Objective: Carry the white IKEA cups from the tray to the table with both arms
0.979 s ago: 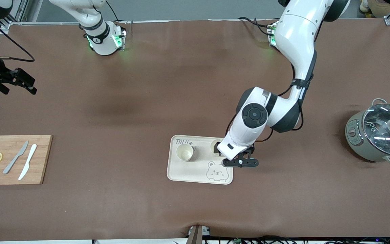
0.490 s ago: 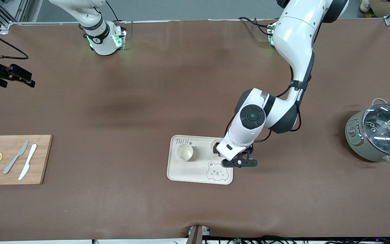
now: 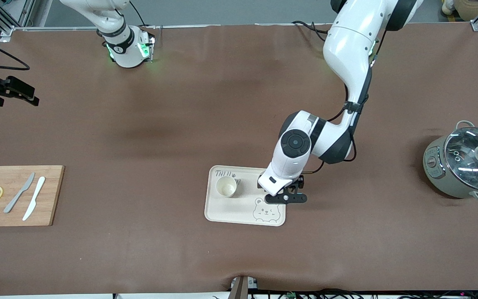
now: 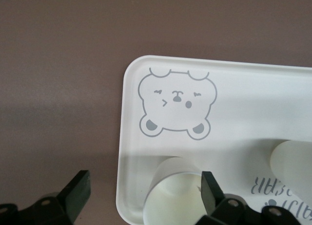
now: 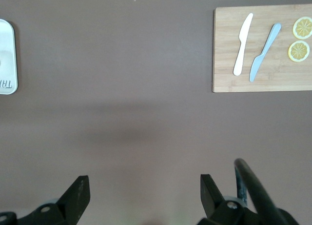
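While its two black fingers stand wide apart, the left gripper hangs low over the cream rectangular bear-printed tray, straddling one small cream-white handleless cup without pinching it; one finger sits outside the tray's rim. That cup stands on the tray at the corner toward the left arm's end. A second identical white cup stands upright on the tray beside it, toward the right arm's end. Up over bare brown table at its own end, the right gripper waits, jaws spread wide and empty.
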Robot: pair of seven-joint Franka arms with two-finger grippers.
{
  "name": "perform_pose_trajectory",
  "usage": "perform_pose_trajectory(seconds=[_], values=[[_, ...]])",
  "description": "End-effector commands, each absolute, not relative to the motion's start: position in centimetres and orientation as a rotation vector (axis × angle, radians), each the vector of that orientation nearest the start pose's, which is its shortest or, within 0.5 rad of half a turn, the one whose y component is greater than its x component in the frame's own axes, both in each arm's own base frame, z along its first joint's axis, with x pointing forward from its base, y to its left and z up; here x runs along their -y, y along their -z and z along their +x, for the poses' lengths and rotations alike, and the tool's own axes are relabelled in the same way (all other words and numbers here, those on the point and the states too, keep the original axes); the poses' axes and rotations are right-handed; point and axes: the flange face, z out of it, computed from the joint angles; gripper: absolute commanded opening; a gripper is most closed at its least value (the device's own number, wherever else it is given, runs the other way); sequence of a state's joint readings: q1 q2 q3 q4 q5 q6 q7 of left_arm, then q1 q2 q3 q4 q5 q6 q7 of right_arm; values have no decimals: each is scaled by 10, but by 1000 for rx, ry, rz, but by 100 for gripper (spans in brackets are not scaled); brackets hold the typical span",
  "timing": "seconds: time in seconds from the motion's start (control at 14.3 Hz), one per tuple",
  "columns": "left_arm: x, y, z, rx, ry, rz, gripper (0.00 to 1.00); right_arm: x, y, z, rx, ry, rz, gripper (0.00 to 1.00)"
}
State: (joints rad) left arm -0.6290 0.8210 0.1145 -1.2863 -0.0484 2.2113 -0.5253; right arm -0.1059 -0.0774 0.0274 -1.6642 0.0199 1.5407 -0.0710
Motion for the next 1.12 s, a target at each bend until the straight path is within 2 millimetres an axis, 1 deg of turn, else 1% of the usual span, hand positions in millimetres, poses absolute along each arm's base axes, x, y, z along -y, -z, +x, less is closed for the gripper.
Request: perform_pose_trajectory(seconds=[0.0,0.07,0.21,0.42,0.56,0.7,0.84,0.91,1.05], values=[[391,-270,652,12,211,-3129,100,38,-627,536,1,-66,-3114,100],[388,-271,653,15,207,-3127,100,38,-633,537,1,-48,-3117,100],[385,-266,650,17,182,-3119,100,40,-650,538,-8,14,-3126,100],[384,-257,647,17,139,-3106,100,37,-655,538,2,28,-3124,100],[383,-261,647,20,143,-3108,100,39,-662,536,-5,40,-3129,100],[384,-268,645,21,120,-3103,100,39,-658,534,-15,-8,-3128,100],[387,-270,640,21,94,-3097,100,39,-654,536,-15,-22,-3124,100],[390,-270,638,32,85,-3099,100,39,-655,536,-5,-19,-3123,100],[391,-271,636,63,77,-3099,100,40,-650,529,-4,-117,-3105,100]])
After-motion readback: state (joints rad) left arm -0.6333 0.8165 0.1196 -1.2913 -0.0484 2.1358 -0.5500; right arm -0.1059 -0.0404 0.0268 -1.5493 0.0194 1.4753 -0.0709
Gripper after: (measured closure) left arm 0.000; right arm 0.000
